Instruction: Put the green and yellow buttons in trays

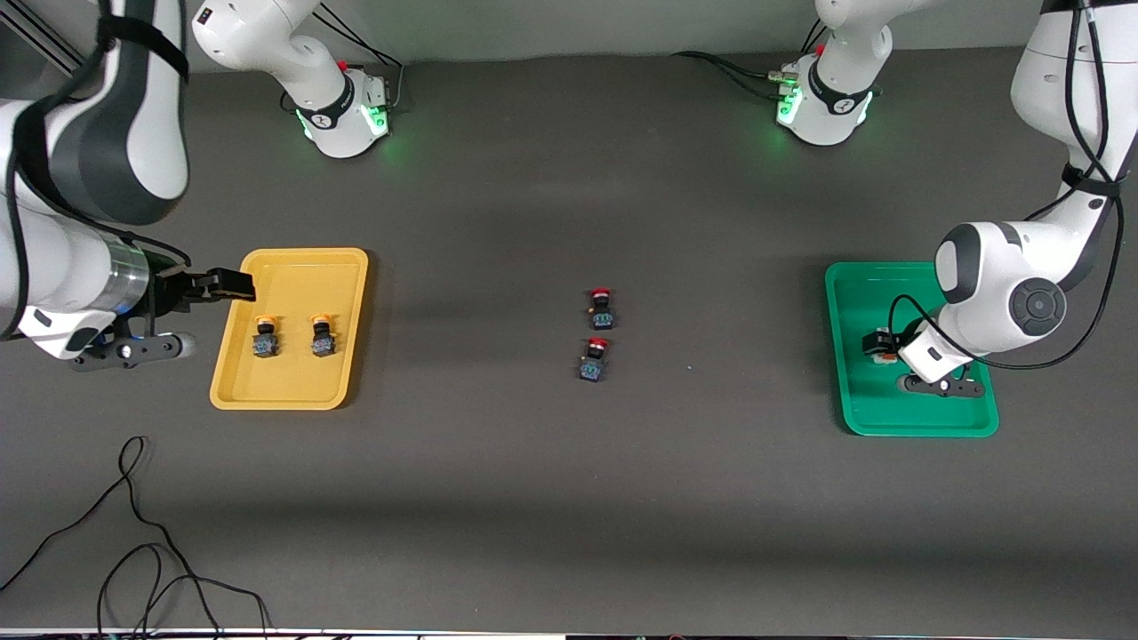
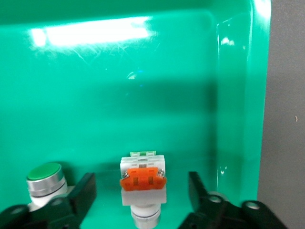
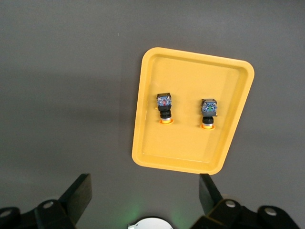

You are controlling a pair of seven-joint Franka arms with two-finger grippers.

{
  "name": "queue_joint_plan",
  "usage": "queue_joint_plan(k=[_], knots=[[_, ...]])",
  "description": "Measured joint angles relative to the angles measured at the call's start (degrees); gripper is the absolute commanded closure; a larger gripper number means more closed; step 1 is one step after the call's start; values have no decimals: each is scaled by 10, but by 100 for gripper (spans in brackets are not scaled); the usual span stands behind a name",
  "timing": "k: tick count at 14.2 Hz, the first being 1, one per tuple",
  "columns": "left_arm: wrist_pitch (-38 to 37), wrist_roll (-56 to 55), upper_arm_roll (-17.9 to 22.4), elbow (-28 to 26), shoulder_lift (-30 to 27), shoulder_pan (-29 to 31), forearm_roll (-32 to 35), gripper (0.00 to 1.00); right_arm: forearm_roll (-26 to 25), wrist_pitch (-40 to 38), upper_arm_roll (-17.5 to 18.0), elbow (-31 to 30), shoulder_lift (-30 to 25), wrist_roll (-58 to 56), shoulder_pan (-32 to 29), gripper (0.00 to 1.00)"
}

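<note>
Two red-capped buttons [image 1: 597,333] lie mid-table. Left gripper [image 2: 143,195], fingers apart, straddles white button [image 2: 142,183] in green tray [image 1: 853,418]; green-capped button [image 2: 45,179] at its 9 o'clock. Right gripper [image 3: 143,193], fingers apart, waits over table by yellow tray [image 1: 233,373] w/ two yellow-capped buttons [image 1: 293,336].

- The yellow tray [image 1: 293,267] lies toward the right arm's end of the table. Two dark buttons with yellow-orange caps [image 1: 265,337] [image 1: 323,335] lie in it, side by side.
- The green tray [image 1: 858,293] lies toward the left arm's end. In it are a white button with an orange face [image 2: 143,183] and one with a green cap [image 2: 45,179].
</note>
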Motion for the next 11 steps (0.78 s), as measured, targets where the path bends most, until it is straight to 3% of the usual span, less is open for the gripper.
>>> queue_joint_plan(k=[2,4,7,11], knots=[[-64,-2,-2,28,-10,0,0,0,-35,-1,111,0,-38,19,-98,0],[-174,-3,-6,79,-37,-1,0,0,-55,-3,208,-1,-68,23,-194,0],[-336,-3,-16,168,-100,-2,-1,0,-74,-1,310,-4,-95,23,-302,0],[-497,-4,-44,284,-151,-5,-2,0,-100,22,453,-30,-131,25,-453,0]])
